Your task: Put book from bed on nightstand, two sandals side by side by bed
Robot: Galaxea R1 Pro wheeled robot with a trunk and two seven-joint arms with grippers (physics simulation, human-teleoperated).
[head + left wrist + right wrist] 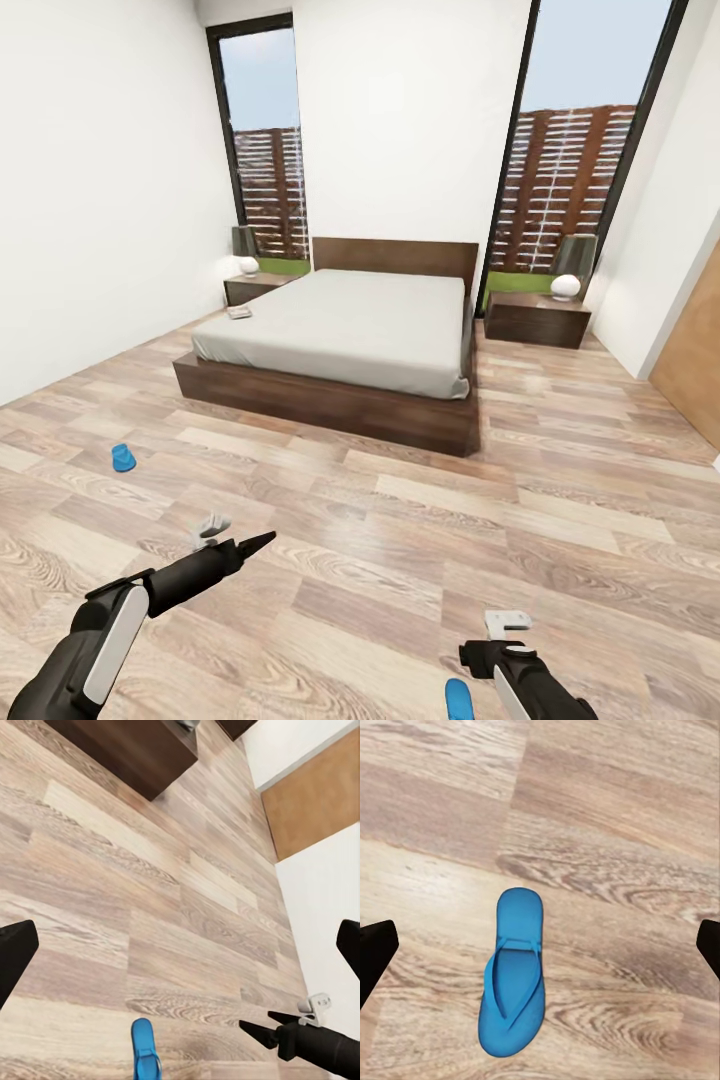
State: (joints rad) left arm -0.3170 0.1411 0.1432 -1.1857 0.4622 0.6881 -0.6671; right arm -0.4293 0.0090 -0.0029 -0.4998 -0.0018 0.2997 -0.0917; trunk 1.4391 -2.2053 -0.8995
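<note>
item: my right gripper, fingers spread wide apart, holding nothing, poised directly over the near sandal. placed so, i judge, to come down on it for a pick.
item: near sandal, bright blue, flat on the wood-plank floor, strap side up, just by my right arm.
item: far sandal, lying apart on the floor off the bed's left side, well away from its mate; the pair is not yet together.
item: my left gripper, held out forward, empty; fingers spread in its wrist view.
item: book, on the bed at its left edge, near the left nightstand. not yet moved.
</note>
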